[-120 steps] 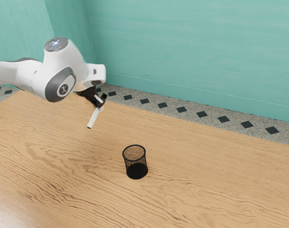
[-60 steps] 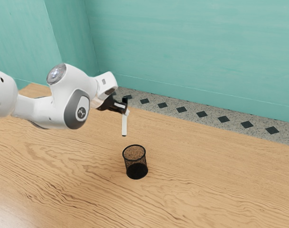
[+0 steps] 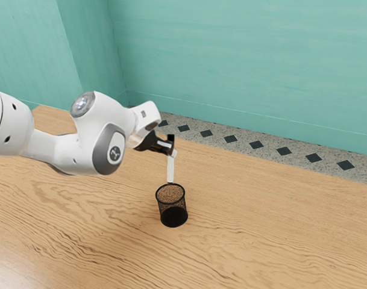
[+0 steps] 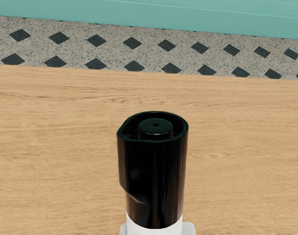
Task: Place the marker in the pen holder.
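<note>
My gripper (image 3: 172,152) is in the exterior view, held out level above the table and shut on the marker. The white marker (image 3: 170,169) with its black cap hangs almost upright from it, its lower tip at the far rim of the pen holder as seen there. Whether that tip is over the opening or behind it, I cannot tell. The black mesh pen holder (image 3: 172,217) stands upright on the table. In the wrist view the marker's black cap (image 4: 154,178) rises in front of the hand.
The wooden table (image 3: 273,217) extends around the pen holder. Its far edge borders a speckled floor strip with dark diamonds (image 3: 256,145), and a teal wall (image 3: 231,60) rises behind.
My hand has moved toward the exterior view's right and lower, carrying the marker to the pen holder. The marker has swung from slanted to nearly upright. The pen holder has stayed put.
</note>
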Controlling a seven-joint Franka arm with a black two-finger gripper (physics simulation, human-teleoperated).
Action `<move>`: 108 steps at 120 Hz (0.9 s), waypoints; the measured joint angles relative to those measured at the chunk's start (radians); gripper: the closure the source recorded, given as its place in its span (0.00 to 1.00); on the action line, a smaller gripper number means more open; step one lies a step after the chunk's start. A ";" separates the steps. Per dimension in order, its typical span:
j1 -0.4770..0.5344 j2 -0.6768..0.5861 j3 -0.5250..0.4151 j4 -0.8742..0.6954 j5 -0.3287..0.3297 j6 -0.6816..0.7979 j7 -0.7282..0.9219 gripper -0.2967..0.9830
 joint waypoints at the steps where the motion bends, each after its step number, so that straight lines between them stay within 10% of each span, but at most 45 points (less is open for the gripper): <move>1: -0.001 0.000 0.000 0.000 0.000 0.000 0.000 0.85; 44: -0.012 -0.044 -0.016 -0.082 -0.002 -0.002 -0.019 0.85; 80: -0.041 -0.078 0.020 -0.070 0.003 -0.061 -0.047 0.41; 91: -0.112 -0.083 0.116 0.100 0.023 -0.219 -0.059 0.35; 108: -0.118 -0.048 0.197 0.505 0.226 -0.667 -0.101 0.29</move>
